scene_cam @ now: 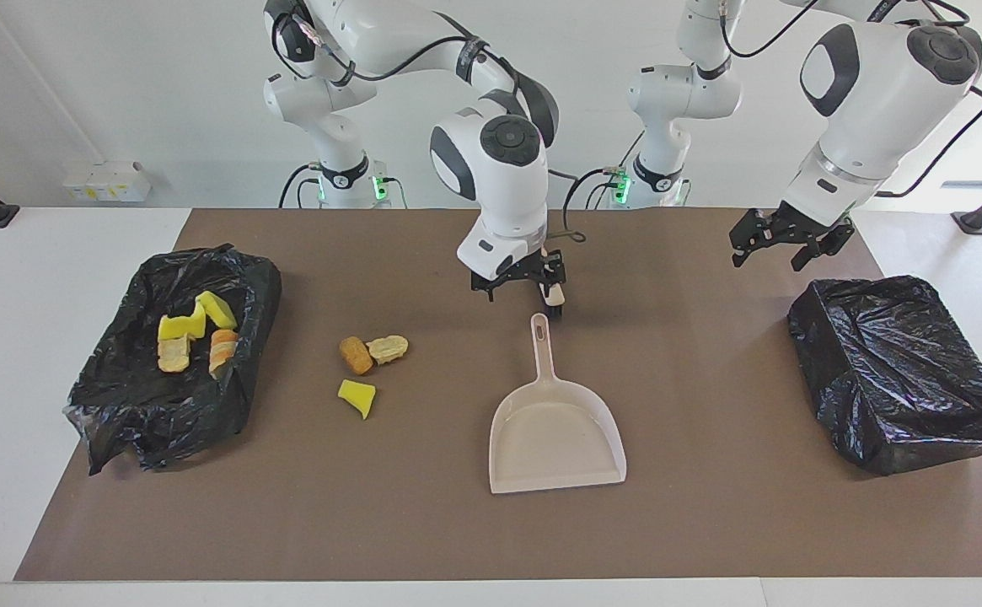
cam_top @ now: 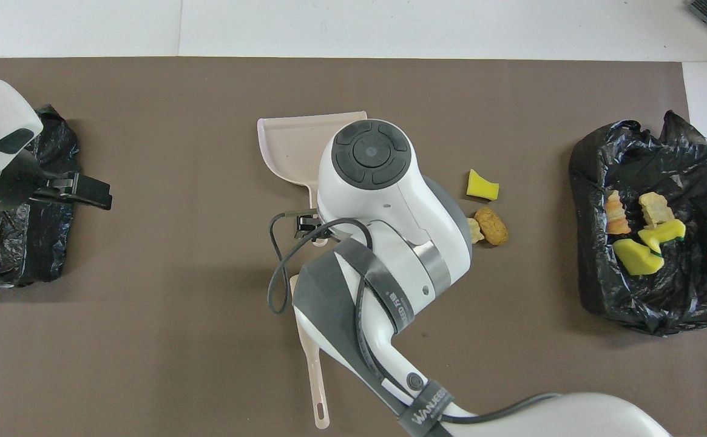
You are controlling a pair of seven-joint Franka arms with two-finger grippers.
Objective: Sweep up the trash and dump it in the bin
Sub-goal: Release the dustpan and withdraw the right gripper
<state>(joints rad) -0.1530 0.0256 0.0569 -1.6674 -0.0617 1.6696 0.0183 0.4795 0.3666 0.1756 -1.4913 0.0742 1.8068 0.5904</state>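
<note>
Bare mat [scene_cam: 423,523] lay open between dustpan [scene_cam: 556,434] and three loose trash chunks [scene_cam: 357,398]. Right gripper [scene_cam: 517,285] hung over the dustpan handle; bagged bins [scene_cam: 895,371] closed both table ends.

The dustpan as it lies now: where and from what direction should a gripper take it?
Judging by its pose, grip the dustpan by its narrow handle, coming straight down from above. It lies flat, handle pointing toward the robots, under the open right gripper; the wide scoop offers no pinchable edge.
</note>
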